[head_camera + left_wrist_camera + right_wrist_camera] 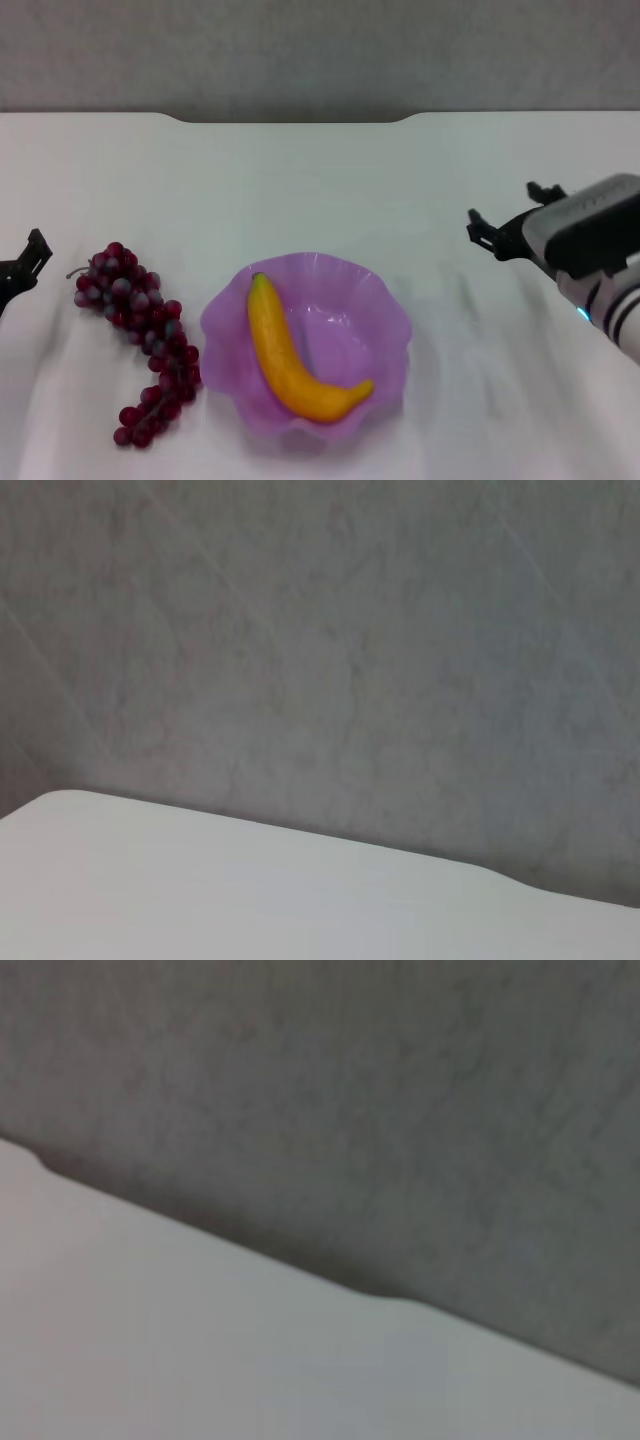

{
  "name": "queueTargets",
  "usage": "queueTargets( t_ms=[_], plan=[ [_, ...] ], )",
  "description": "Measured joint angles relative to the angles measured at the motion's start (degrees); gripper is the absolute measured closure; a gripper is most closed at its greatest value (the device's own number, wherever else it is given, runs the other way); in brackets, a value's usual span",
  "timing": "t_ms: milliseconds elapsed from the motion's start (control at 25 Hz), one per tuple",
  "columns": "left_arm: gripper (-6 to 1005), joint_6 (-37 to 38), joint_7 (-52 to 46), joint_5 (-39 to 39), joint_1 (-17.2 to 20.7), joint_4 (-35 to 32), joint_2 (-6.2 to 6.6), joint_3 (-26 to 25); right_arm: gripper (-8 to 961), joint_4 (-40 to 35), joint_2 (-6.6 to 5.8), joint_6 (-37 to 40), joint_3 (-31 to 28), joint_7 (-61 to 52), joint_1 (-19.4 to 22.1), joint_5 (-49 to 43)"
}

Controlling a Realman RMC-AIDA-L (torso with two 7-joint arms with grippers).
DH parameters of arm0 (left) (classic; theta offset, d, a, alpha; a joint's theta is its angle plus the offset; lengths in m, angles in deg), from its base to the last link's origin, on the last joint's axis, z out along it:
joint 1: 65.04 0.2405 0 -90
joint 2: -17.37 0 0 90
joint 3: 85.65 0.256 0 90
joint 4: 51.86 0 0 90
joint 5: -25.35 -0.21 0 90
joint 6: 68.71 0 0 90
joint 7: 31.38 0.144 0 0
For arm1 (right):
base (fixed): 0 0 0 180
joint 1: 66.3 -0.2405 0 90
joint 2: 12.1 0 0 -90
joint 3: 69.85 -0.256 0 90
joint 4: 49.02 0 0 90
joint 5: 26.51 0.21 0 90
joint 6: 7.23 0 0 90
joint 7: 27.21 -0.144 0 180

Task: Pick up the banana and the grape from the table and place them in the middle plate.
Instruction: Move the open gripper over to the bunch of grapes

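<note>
The banana [290, 355] lies inside the middle plate [385, 300], a translucent purple bowl with a wavy rim, at the centre front of the table [320, 180]. The grape bunch [140, 330] lies on the table just left of the plate, stem end far-left. My right gripper [510, 208] is open and empty, held to the right of the plate and well apart from it. My left gripper [25, 268] shows only partly at the left edge of the head view, left of the grapes and apart from them. The wrist views show none of the task's things.
The table's notched far edge [290, 120] meets a grey wall [320, 50]. The left wrist view shows only tabletop [200, 900] and wall; the right wrist view shows tabletop [200, 1360] and the notched edge.
</note>
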Motion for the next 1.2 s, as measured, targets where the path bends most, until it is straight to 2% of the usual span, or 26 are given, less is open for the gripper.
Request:
queueTargets(
  t_ms=[200,280,520,720,800,920,1040,1120,1200],
  plan=[
    [115,0.9,-1.2,-0.1,-0.3,-0.3,0.0,0.1,76,-7.3,0.29,19.6,10.0,-7.4,0.2,0.0],
    [114,1.2,-1.5,-0.3,-0.3,-0.4,0.0,0.4,76,-10.0,0.25,25.0,13.2,-12.4,0.1,-0.3],
    [115,1.5,-2.6,-1.0,-0.4,-0.7,0.0,0.9,76,-16.4,0.32,33.1,18.9,-21.3,-0.2,-0.6],
    [116,3.0,-8.3,-4.4,-0.3,-2.6,0.58,4.5,76,-19.9,0.13,36.3,22.9,-28.9,-0.2,-0.6],
    [117,1.4,-10.1,-7.3,-0.3,-5.5,1.43,5.0,76,-21.0,0.1,35.8,23.0,-29.2,-0.2,-0.6],
    [117,-6.4,-10.7,-11.0,1.0,-14.4,3.58,3.0,76,-22.1,0.09,33.3,23.1,-28.9,-0.5,-0.6],
    [118,-16.0,-10.7,-14.9,4.6,-25.5,5.76,0.8,76,-21.9,0.04,32.0,23.1,-28.9,-1.1,-0.6],
    [118,-22.9,-10.5,-18.8,7.2,-33.1,6.34,-1.5,76,-22.1,0.14,32.0,23.1,-29.2,-1.2,-0.4],
    [118,-30.4,-10.4,-23.1,9.7,-40.6,6.19,-4.2,76,-22.3,0.22,31.9,23.1,-29.2,-1.2,-0.3]
  ],
)
